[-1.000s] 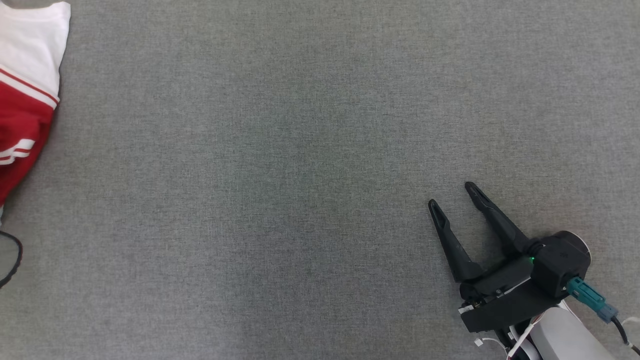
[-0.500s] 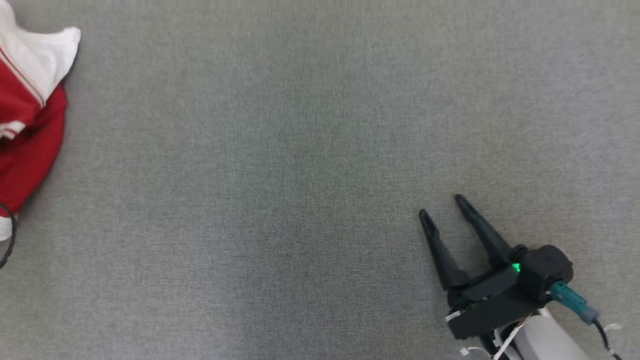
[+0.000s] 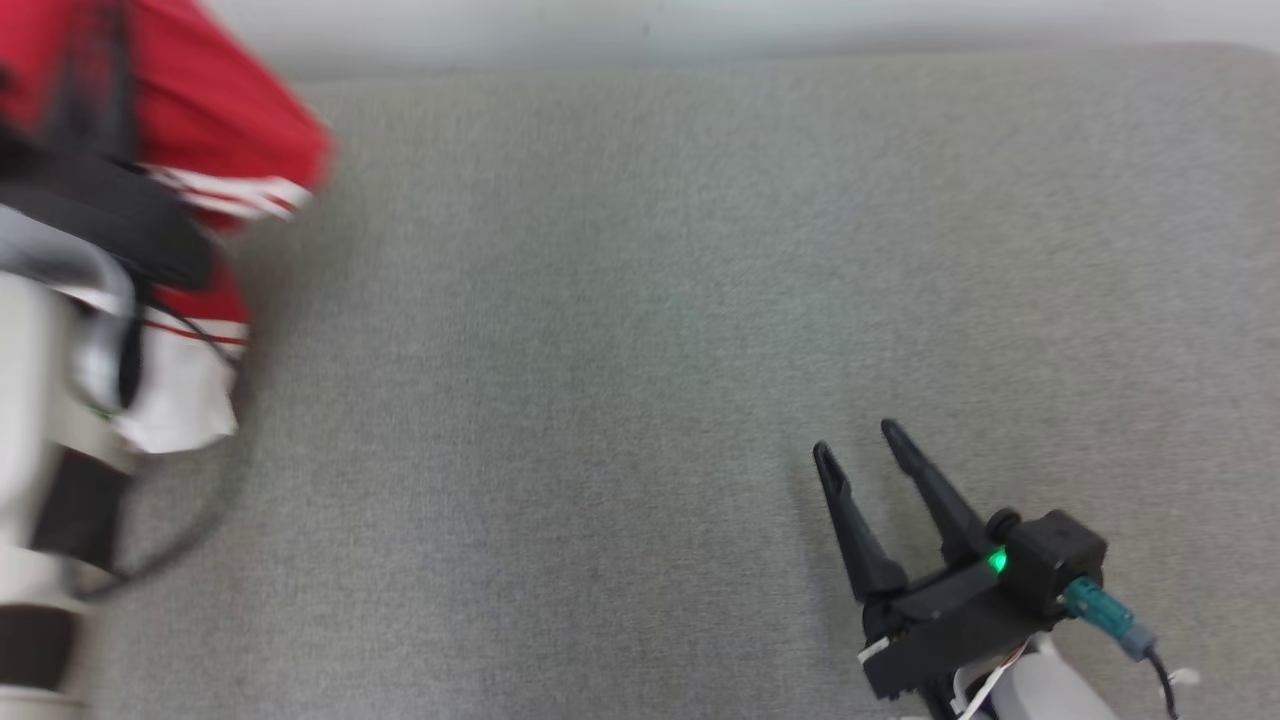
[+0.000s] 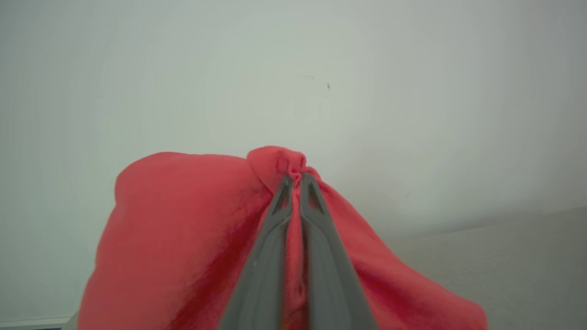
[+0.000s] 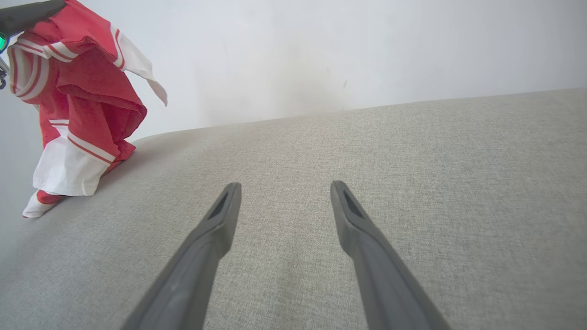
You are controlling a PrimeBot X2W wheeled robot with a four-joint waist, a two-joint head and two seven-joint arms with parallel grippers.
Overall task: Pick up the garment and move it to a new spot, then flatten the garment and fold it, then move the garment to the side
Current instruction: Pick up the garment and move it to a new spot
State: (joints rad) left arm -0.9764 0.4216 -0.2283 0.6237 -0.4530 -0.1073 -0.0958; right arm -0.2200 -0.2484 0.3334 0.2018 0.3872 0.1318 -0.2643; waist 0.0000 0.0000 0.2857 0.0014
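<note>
**A:** Where was the garment?

**B:** It hung from the left gripper over the far left corner of the grey padded surface. Its white lower end touched the fabric near the left edge.

**A:** And the jaws?

**B:** The left pair was clenched on a small pinch of red cloth. The right gripper was spread wide, holding nothing, near the front right corner.

**A:** What could have gone wrong?

**B:** The pinch looked thin to me, so a quick swing might have pulled the cloth free. A slip that close to the left edge could have dropped it off the surface. Carrying it bunched would also have meant more flattening.
</note>
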